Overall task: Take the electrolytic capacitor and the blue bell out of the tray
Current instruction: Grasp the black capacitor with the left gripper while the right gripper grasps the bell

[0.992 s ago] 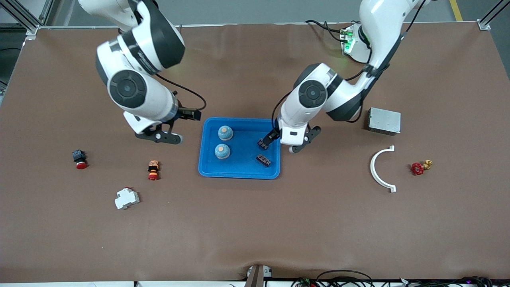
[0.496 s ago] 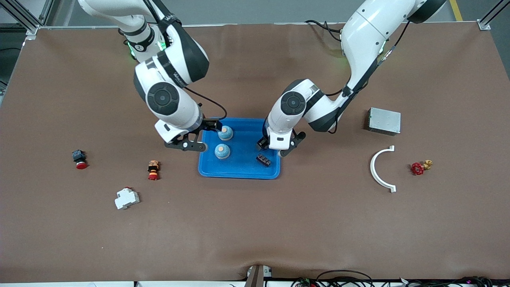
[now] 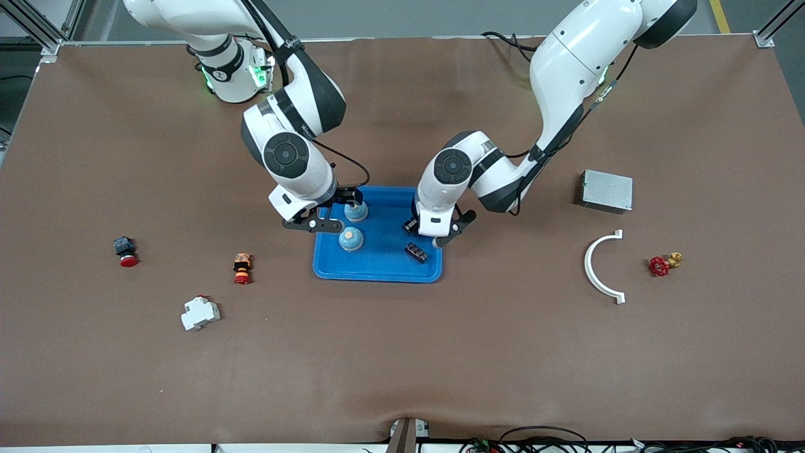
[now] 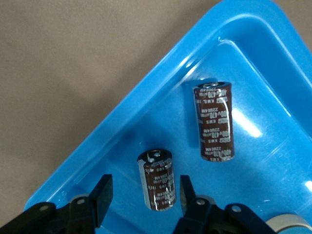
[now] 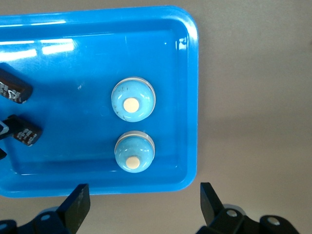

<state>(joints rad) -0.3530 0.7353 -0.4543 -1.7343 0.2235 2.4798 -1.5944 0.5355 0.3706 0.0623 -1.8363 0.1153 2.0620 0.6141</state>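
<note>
Found the tray (image 3: 377, 267) at table centre, twelve o'clock taken toward the robots' bases. Noted a blue bell (image 3: 355, 211) at its ten o'clock, a second bell (image 3: 351, 238) at nine, and two capacitors at three and four. Saw the left gripper (image 4: 145, 185) down inside the tray, jaws released and straddling the electrolytic capacitor (image 4: 157, 179) at three o'clock, fingers (image 4: 103, 192) just beside either flank, not touching. Saw the right gripper (image 5: 144, 202) spread wide and empty over the tray rim at nine o'clock, beside the bells. Judged the likely failures: squirting the round capacitor out of an off-centre pinch, nudging the spare capacitor (image 4: 213, 119) nearby, dragging the light tray on lifting, and crowding both arms over one small tray.
</note>
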